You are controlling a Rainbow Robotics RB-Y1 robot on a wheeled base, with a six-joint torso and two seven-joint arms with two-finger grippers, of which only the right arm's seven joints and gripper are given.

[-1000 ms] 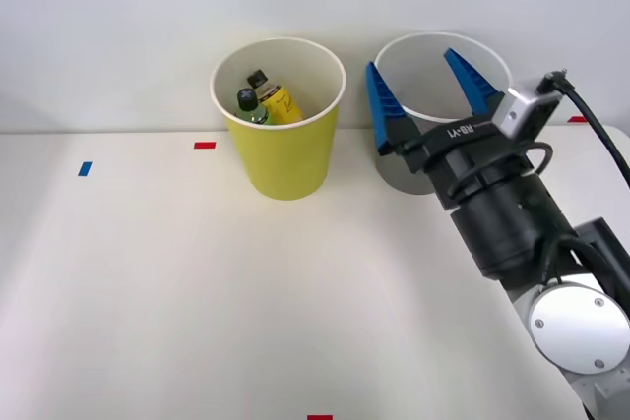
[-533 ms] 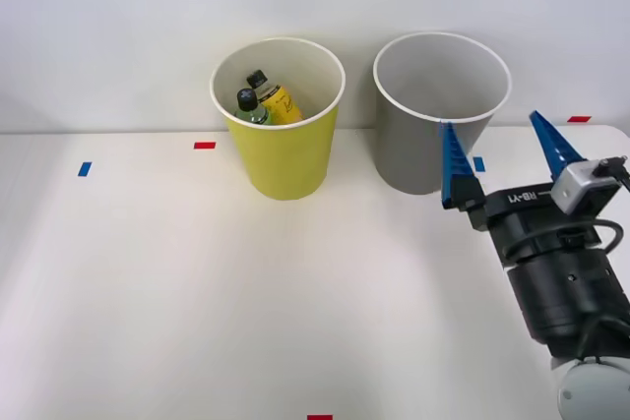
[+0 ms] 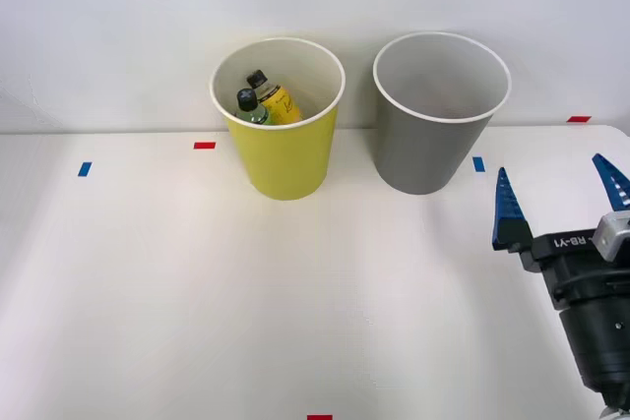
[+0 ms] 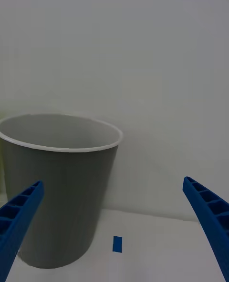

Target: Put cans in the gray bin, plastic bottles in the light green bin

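From the front view I see the light green bin (image 3: 279, 135) beside the gray bin (image 3: 440, 115) at the table's (image 3: 177, 292) far edge; the plastic bottles (image 3: 264, 101), one yellow-labelled, one green, lie inside the green one; my right gripper (image 3: 561, 204) hovers near the gray bin, fingers spread wide, holding nothing, its housing lettered "RB-Y1"; from the right wrist view I see the gray bin's wall (image 4: 57, 196) close ahead and a blue tape mark (image 4: 117, 244) beside its base.
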